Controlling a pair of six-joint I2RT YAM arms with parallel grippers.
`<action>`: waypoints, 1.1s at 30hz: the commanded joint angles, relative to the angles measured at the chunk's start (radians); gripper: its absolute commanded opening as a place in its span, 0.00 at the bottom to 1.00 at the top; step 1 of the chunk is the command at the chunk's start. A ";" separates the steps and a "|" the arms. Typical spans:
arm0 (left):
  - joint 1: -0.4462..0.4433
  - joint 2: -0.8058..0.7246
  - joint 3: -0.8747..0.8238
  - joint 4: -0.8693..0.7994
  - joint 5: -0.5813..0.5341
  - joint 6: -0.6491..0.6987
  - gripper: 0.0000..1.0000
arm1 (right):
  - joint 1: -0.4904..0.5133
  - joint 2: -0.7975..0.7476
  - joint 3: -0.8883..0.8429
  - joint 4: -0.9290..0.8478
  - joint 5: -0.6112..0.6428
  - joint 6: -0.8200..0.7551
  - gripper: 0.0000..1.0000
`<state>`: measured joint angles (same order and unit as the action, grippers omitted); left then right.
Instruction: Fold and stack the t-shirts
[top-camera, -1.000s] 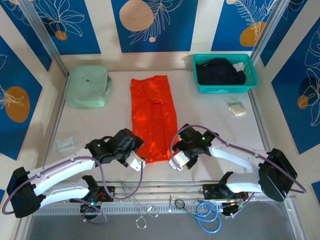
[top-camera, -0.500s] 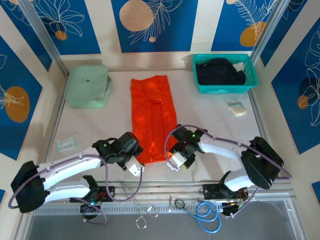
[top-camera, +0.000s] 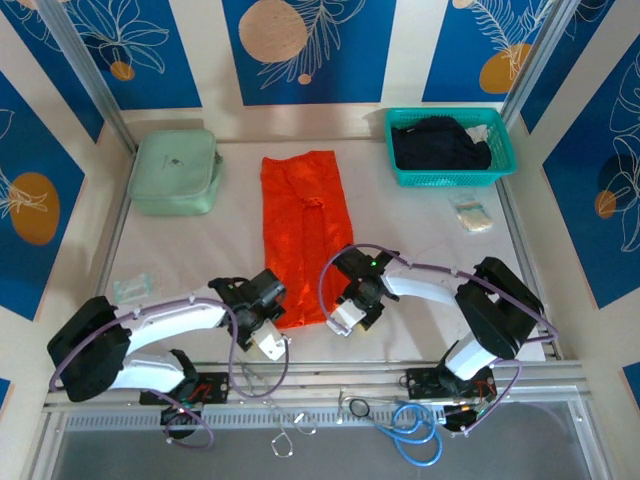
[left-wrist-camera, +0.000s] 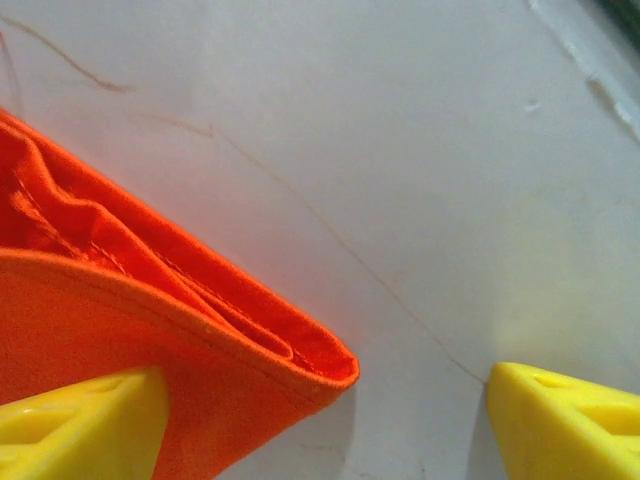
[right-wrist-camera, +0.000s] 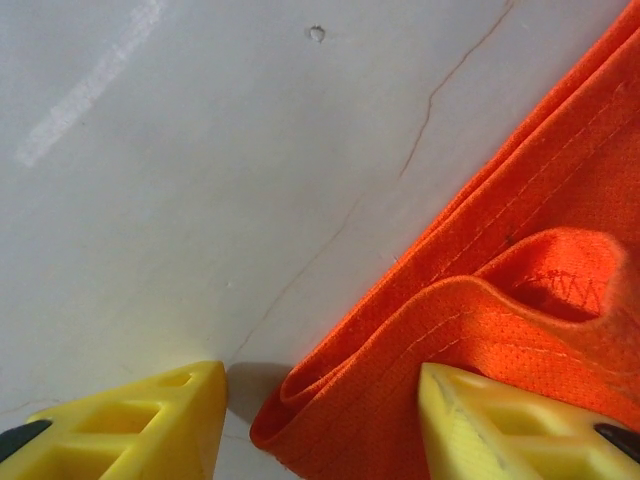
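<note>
— Top external view first: where does the orange t-shirt (top-camera: 307, 235) lie?

— Mid-worktop (top-camera: 200, 260), folded into a long strip. Its long axis runs straight away from the arm bases and its near short edge is by both wrists. The black t-shirt (top-camera: 440, 145) is heaped in the teal mesh basket (top-camera: 450, 180), far right, well apart.

— And the claws?

— One at each near corner. The left claw (left-wrist-camera: 325, 425) is spread wide. One yellow finger sits over the fabric and the other over bare worktop, with the layered corner between them. The right claw (right-wrist-camera: 315, 425) mirrors it: jaws apart, straddling its corner, nothing clamped.

— So which arm is nearer?

— Neither, I'd say; each is right at its own corner. The cloth stretches away from both, so I'd guess the next move is to pinch both corners together and carry them along the strip to the far edge.
</note>
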<state>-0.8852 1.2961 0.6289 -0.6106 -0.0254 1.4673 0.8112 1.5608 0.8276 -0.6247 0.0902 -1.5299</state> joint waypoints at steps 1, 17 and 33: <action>0.027 0.021 0.038 -0.025 0.030 0.003 0.83 | -0.005 -0.014 -0.007 -0.004 -0.026 0.008 0.54; 0.048 0.200 0.119 -0.053 0.046 0.007 0.62 | 0.002 0.004 0.005 -0.015 -0.026 0.021 0.50; 0.051 0.433 0.237 0.032 0.064 -0.036 0.48 | 0.014 0.089 0.020 0.046 -0.032 0.122 0.42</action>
<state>-0.8440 1.6344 0.8932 -0.7769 0.0002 1.4425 0.8162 1.5951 0.8524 -0.6586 0.0898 -1.4315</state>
